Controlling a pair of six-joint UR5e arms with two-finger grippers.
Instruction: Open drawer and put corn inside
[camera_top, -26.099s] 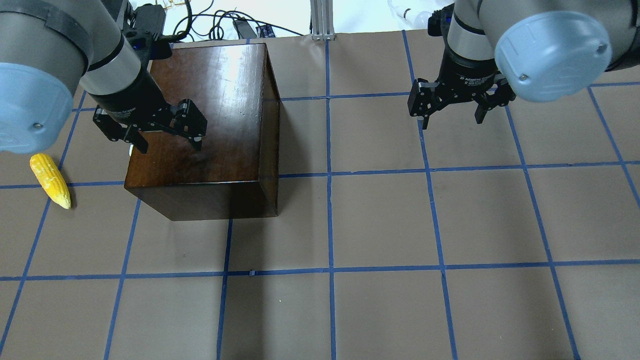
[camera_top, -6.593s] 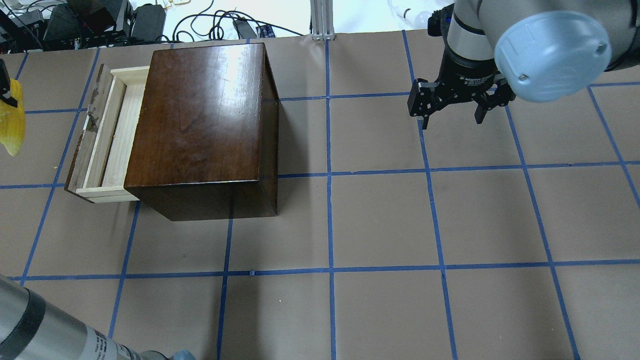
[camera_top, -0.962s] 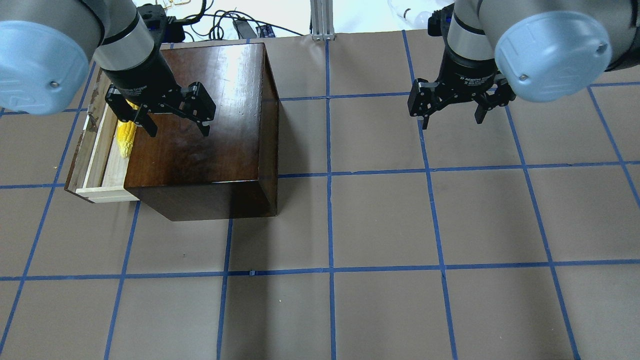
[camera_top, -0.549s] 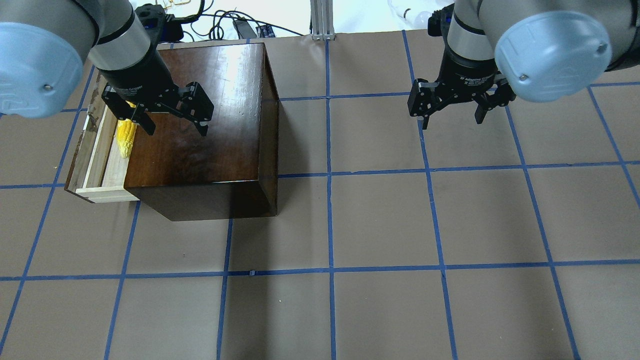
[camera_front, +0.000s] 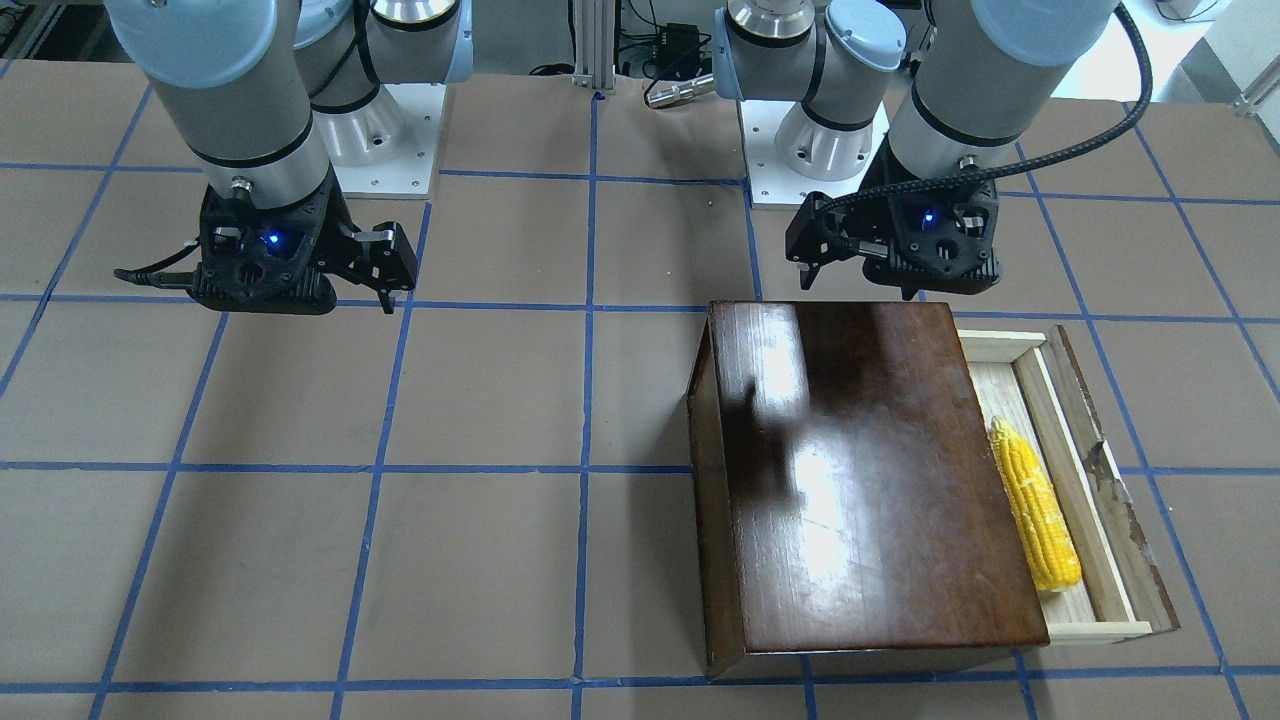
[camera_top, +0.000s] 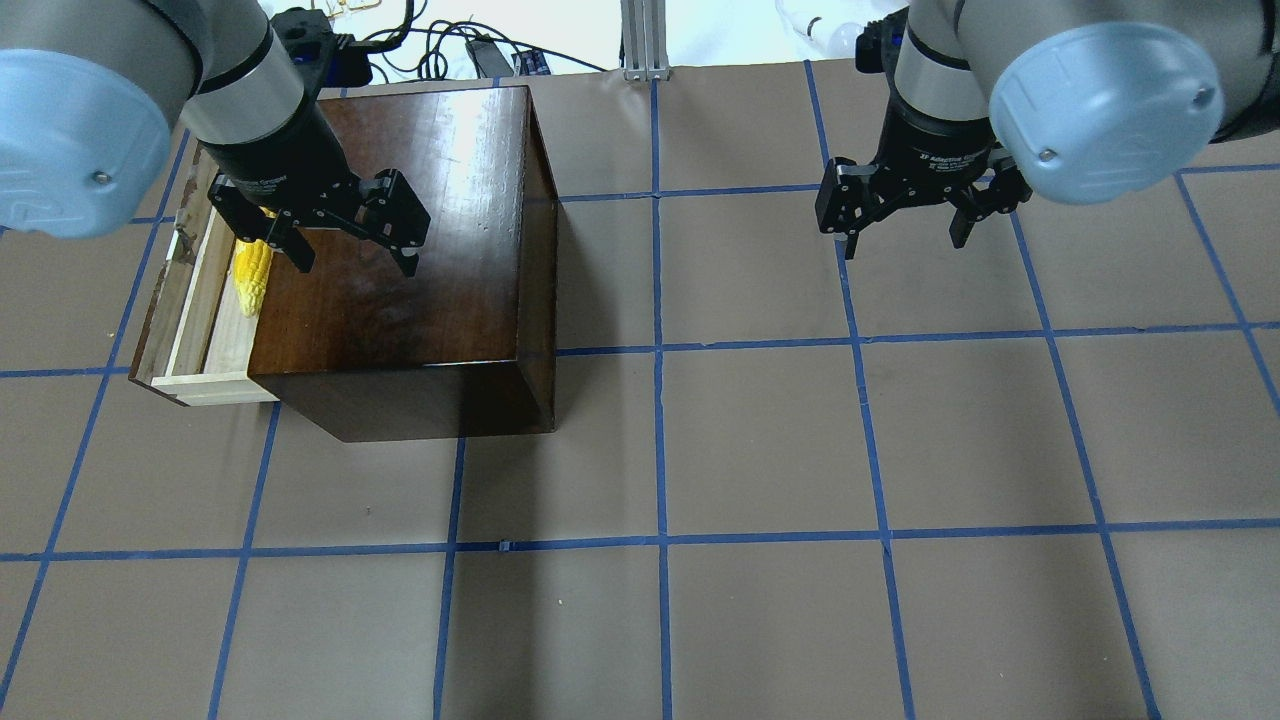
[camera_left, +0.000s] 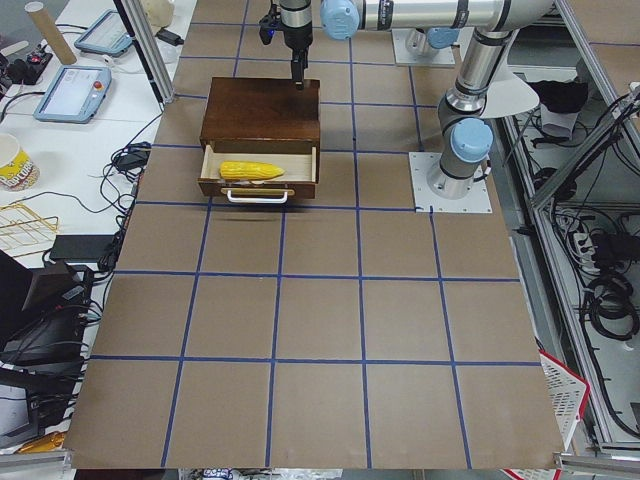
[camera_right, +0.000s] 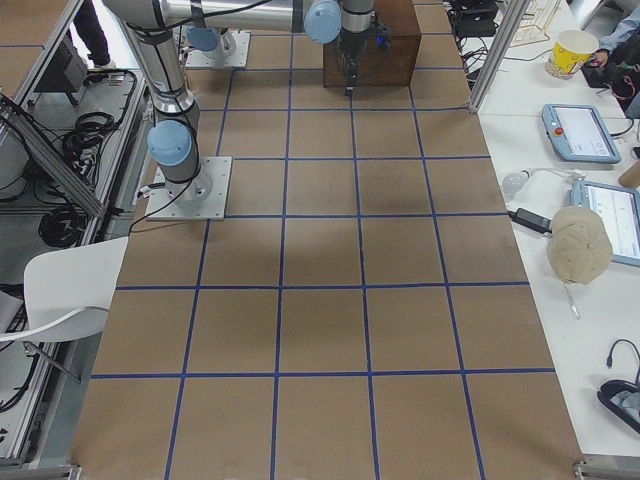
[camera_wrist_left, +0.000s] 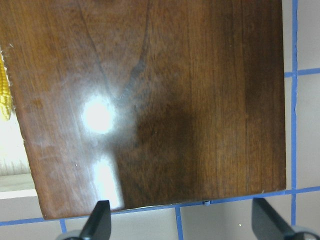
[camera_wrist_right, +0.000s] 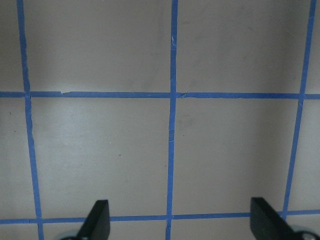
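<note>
The glossy dark brown box (camera_top: 400, 250) stands at the table's left. Its drawer (camera_top: 160, 310) is pulled out to the left. The yellow corn (camera_top: 252, 275) lies lengthwise in the pale drawer tray (camera_front: 1095, 560), and no gripper touches the corn (camera_front: 1035, 505). My left gripper (camera_top: 355, 262) hangs open and empty above the box top (camera_wrist_left: 160, 100), just right of the drawer. A yellow sliver of corn (camera_wrist_left: 4, 95) shows at the left wrist view's edge. My right gripper (camera_top: 905, 243) is open over bare table (camera_wrist_right: 100, 150), far to the right.
Brown paper with a blue tape grid (camera_top: 660, 540) covers the table. Cables and electronics (camera_top: 470, 50) and an aluminium post (camera_top: 645, 40) lie past the far edge. The arm bases (camera_front: 800, 150) stand behind the box. Side benches hold tablets (camera_right: 580, 130) and a cup (camera_left: 12, 165).
The drawer was shut with the corn on the table; later it was open with the corn lifted at the left. In the last second the left gripper barely moved.
</note>
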